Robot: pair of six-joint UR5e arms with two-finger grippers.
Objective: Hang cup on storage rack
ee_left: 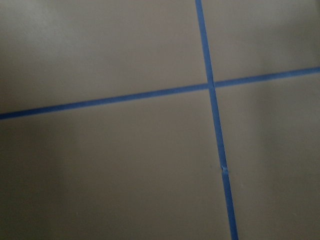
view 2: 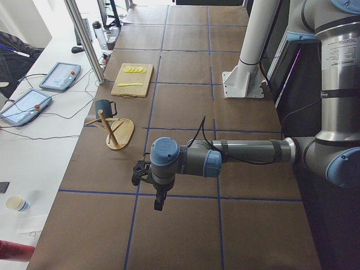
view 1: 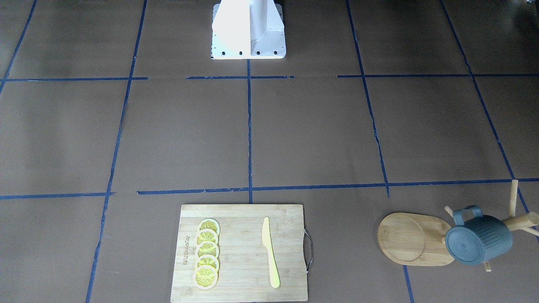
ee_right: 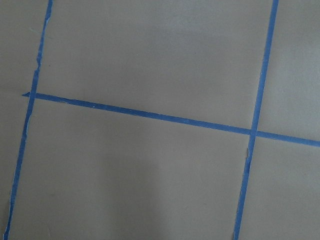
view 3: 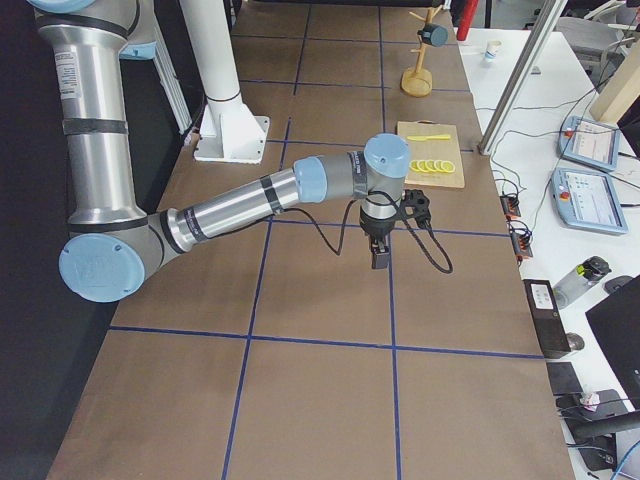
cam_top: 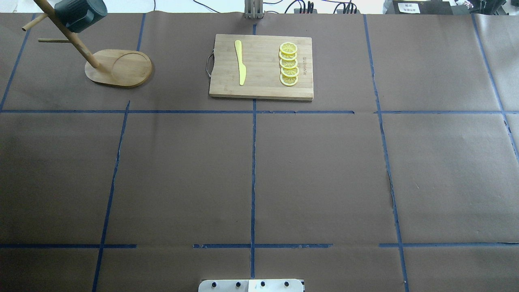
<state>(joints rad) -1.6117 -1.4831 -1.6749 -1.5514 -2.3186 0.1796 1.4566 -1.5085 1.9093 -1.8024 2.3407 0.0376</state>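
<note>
Overhead exterior first: the cup (cam_top: 80, 14) hangs on the storage rack (cam_top: 121, 69), way out in the far left corner of the worktop (cam_top: 324, 170). The rack's oval base sits flat and its post stands up from one end.

Over to the front-facing view, and the cup's flat base is turned up toward that camera, with the mouth facing away and out of sight. The ribbed body lies alongside the post, so the long axis runs tilted. The loop handle is hooked over a thin peg on the side nearer the robot. Lettering on the cup cannot be made out.

Far centre, there's a cutting board (cam_top: 261, 87) with a yellow knife (cam_top: 240, 63) and a row of five lemon slices (cam_top: 288, 65). A printed mark runs along the board's edge beside the slices, too small to read with confidence.

Side views now. The left fingers (view 2: 159, 201) and the right fingers (view 3: 381, 258) hang pointing down over bare worktop, well apart from the rack. Whether either pair is parted or closed, I cannot tell. Both wrist cameras show only brown worktop and blue tape lines (ee_left: 215, 125).
</note>
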